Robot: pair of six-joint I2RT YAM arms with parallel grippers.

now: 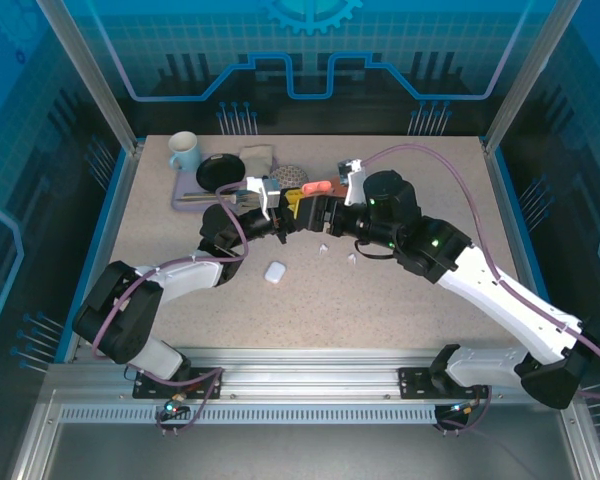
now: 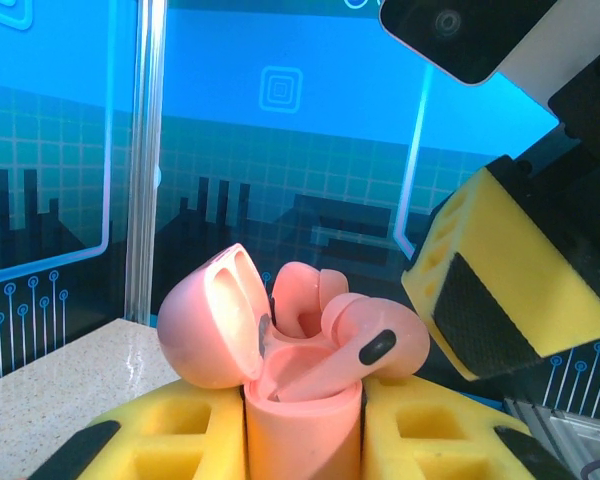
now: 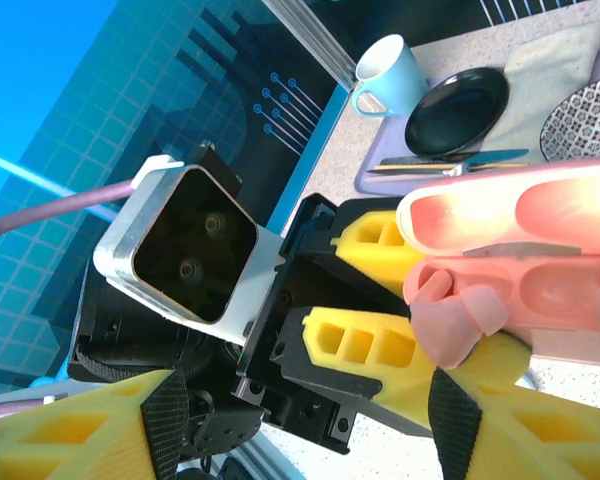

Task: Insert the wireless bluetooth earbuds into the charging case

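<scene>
speckled table (image 1: 400, 300): white case (image 1: 275, 271) near centre, two white earbuds (image 1: 323, 249) beside, purple mat (image 1: 187, 188) back left.

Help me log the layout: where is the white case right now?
In the top view the white case lies on the table slightly left of centre, beside the left arm, with two tiny white earbuds to its right.
</scene>
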